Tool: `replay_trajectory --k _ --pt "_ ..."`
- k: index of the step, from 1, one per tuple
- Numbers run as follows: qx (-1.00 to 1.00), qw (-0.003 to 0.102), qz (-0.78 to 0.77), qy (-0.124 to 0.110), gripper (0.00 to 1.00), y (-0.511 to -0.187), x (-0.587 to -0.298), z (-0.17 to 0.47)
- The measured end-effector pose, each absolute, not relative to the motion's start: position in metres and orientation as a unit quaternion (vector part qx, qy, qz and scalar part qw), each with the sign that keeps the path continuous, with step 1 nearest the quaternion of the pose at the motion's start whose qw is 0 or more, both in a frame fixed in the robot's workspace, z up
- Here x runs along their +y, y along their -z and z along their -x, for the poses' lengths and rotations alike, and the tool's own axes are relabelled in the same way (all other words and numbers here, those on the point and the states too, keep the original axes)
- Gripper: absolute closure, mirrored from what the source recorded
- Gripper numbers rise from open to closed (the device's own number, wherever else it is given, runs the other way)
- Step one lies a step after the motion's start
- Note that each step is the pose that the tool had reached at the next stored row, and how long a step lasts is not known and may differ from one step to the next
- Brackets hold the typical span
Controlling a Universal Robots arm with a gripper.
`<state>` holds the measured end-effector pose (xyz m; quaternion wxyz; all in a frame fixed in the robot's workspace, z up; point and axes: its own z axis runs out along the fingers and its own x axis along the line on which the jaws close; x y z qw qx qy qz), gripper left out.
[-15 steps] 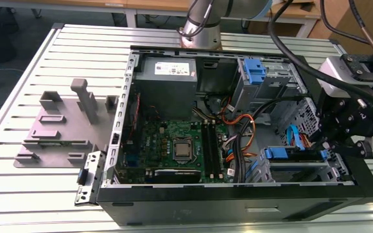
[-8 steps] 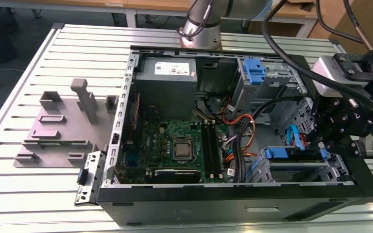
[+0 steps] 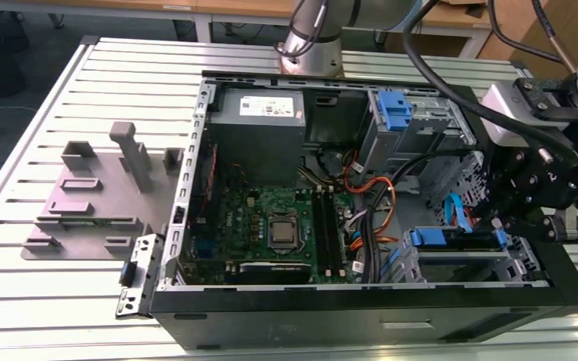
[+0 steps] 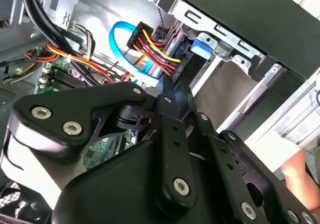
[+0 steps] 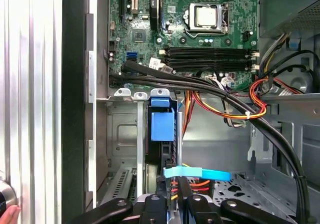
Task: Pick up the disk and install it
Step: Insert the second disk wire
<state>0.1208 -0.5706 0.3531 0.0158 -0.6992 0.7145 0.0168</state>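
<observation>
A: The disk [image 5: 162,126] stands on edge in a metal bay inside the computer case [image 3: 369,316], its blue carrier showing at the case's open side

B: And the gripper [image 5: 171,196]?

A: Down inside the case at that same bay, right at the disk's edge. Whether the pincer is clamped on it or standing open, I cannot tell

B: Cables?

A: A light blue flat cable [image 5: 200,173] and red, yellow and black wires [image 4: 150,39] crowd the bay just beside the disk. A thick black cable bundle [image 5: 200,84] crosses the case between the bay and the motherboard [image 5: 190,29]

B: Further out?

A: The grey power supply [image 3: 259,113] sits in the case's corner opposite the bay, and outside the case a grey fixture plate [image 3: 88,203] lies on the slotted table [image 3: 28,316]
</observation>
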Motion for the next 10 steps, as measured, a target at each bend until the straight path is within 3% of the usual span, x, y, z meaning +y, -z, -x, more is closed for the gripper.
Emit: replay_trajectory --k 10 --pt "0.714 0.016 0.699 -0.017 0.76 -0.3591 -0.5706 -0.1208"
